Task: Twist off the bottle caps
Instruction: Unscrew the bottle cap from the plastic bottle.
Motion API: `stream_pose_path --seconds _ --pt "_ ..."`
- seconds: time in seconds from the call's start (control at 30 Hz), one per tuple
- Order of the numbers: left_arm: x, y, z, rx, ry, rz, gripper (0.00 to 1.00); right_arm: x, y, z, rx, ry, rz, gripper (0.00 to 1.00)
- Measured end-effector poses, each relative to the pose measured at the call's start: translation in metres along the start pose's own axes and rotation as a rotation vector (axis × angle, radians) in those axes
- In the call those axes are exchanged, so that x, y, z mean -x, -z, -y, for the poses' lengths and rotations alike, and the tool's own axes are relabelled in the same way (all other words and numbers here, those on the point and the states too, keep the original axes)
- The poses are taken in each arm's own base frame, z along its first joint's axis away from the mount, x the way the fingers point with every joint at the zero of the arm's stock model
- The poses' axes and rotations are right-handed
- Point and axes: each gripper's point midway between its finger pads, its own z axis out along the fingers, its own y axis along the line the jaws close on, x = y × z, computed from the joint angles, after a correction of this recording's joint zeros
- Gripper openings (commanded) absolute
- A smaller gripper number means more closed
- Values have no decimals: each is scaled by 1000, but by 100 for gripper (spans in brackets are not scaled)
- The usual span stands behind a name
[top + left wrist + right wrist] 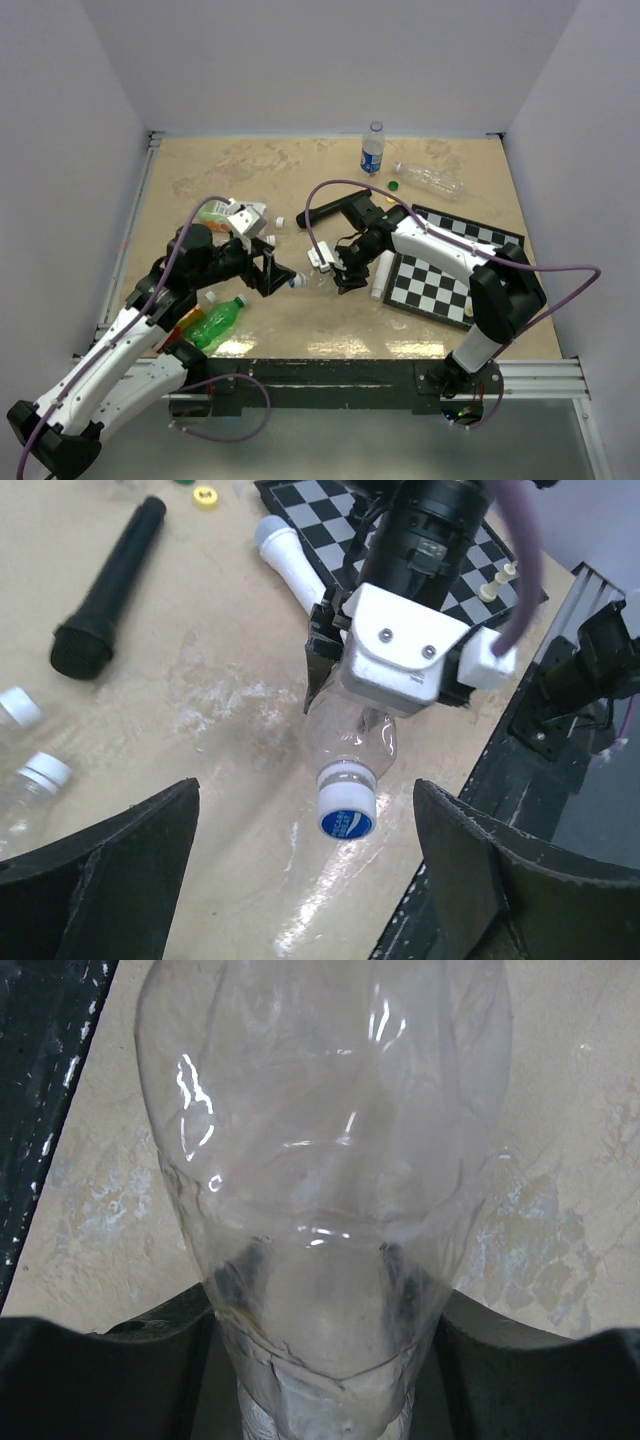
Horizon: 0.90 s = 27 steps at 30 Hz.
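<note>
Bottle point(350, 735) sits mid-table, its cap point(346, 815) at its 9 o'clock end between the left gripper point(305, 825) fingers, right gripper point(325, 1360) round it at 3. Chessboard point(440, 280) at 4, a microphone point(383, 273) on its 9 o'clock edge. Upright bottle point(373, 150) at 12, lying bottle at 10, another bottle point(218, 317) at 8.

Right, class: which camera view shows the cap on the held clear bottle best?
The left wrist view: the cap faces the camera, its blue top plain. The top external view shows it as a speck; the right wrist view shows only the body of the bottle.
</note>
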Motion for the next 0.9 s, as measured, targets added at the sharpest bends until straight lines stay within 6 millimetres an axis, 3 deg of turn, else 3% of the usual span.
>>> stream_pose_path --seconds 0.03,0.33,0.73,0.9 --pt "4 5 1 -3 -45 19 100 0 0 -1 2 -1 -1 9" --pt "38 35 8 3 -410 262 100 -2 4 0 0 -16 2 9" --pt "48 24 20 -98 -646 358 100 -14 15 8 -30 -41 0 9" --pt "36 5 14 -131 -647 289 100 -14 15 8 -28 -40 -1 9"
